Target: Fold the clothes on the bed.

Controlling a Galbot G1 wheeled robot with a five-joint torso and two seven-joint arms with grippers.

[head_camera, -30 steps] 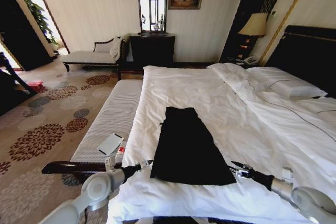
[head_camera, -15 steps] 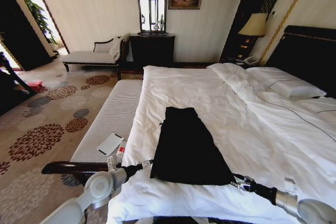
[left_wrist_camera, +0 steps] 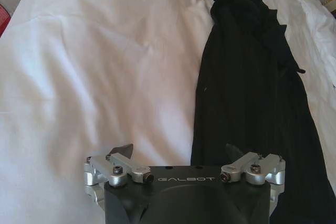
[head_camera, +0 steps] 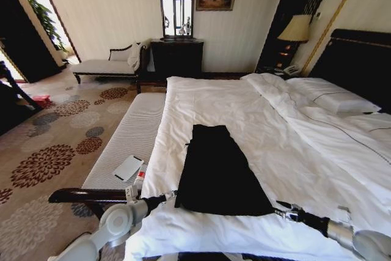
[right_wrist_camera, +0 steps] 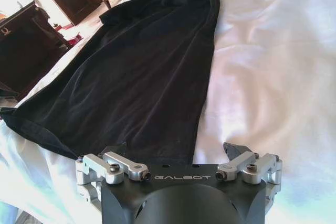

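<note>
A plain black soft-fabric garment, spread out flat, lies on the white-sheeted double bed near its foot. The right gripper has dropped lower and closer to the garment's near right corner than a second ago, jaws apart; the left gripper waits at the near left corner, also spread, barely moved. Both appear poised to grasp the hem.

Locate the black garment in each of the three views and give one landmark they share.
Head view: black garment lies mid-bed, between the two hands.
Left wrist view: it runs along the right side.
Right wrist view: it fills the upper left.
Shared landmark: the white sheet beside it.
</note>
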